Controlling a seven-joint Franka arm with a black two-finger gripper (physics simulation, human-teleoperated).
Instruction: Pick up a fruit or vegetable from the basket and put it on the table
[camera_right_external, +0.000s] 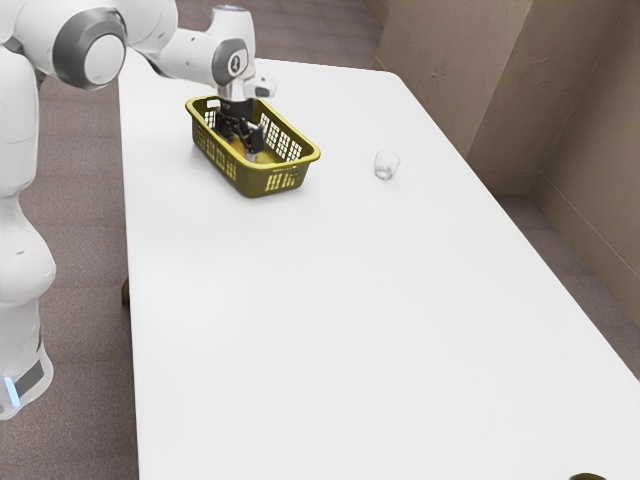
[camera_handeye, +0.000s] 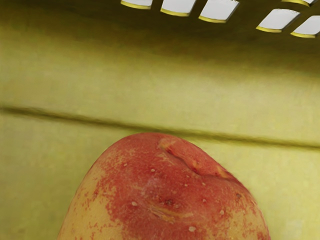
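Observation:
My gripper (camera_right_external: 241, 132) reaches down inside the yellow-green basket (camera_right_external: 282, 181), low between its walls. How its jaws stand cannot be made out there. A red and yellow fruit (camera_handeye: 165, 195), peach-like, lies right under my hand in the wrist view, over the basket's floor (camera_handeye: 280, 175). Its lower part is cut off by the view's edge. A bit of orange (camera_right_external: 237, 146) shows beside the gripper in the exterior view, partly hidden by it.
The basket's slotted walls stand close around my hand. A small clear or whitish cup-like object (camera_right_external: 386, 164) is on the white table (camera_right_external: 330, 330), to the basket's right in the exterior view. Part of a dark round object (camera_right_external: 588, 477) shows at the near edge.

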